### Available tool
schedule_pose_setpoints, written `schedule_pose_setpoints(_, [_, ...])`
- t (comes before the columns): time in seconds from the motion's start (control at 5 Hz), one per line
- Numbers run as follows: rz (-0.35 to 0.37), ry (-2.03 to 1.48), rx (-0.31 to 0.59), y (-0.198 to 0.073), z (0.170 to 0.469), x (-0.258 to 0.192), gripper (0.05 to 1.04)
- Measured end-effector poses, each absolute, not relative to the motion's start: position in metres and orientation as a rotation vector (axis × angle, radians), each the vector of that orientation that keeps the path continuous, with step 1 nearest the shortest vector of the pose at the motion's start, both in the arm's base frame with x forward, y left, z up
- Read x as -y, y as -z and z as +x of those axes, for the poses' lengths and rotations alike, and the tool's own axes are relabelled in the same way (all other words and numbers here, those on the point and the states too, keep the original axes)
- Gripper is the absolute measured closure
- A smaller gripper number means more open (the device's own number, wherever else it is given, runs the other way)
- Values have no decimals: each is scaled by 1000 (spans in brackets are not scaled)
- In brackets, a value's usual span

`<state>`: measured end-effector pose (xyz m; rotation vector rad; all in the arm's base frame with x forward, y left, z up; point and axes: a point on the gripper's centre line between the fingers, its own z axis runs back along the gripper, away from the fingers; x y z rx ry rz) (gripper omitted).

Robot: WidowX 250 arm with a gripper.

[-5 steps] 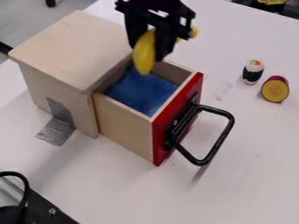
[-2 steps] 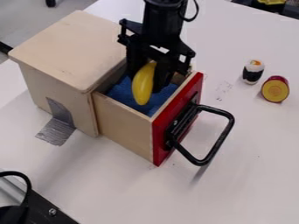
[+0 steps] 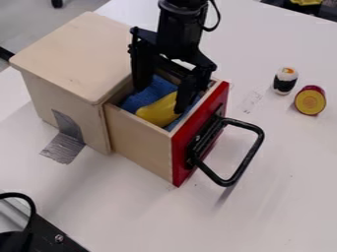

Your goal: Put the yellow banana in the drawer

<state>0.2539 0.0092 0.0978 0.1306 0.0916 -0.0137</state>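
Yellow banana (image 3: 155, 112) in the open drawer (image 3: 180, 142), hand (image 3: 159, 100) released just over it
It rests on the blue lining (image 3: 149, 94) by the near side wall (image 3: 141, 141), the hand's fingers spread apart; probably light, stiff and a little slippery (toy plastic, I'd guess), so any fresh hold belongs across its thick middle, with a modest squeeze

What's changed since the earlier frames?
The black two-finger gripper came down and opened, letting go of the yellow banana, which went from hanging upright to lying lower, on the blue lining. The open, red-fronted wooden drawer stayed put.
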Motion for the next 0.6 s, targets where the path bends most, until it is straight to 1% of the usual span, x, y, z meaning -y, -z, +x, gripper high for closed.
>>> schedule_pose_setpoints(0.2, [133, 21, -25, -125, 246, 1, 83])
schedule_pose_setpoints(0.4, [102, 35, 39, -152, 234, 13, 83])
schedule_pose_setpoints(0.6, [71, 59, 20, -154, 229, 23, 83])
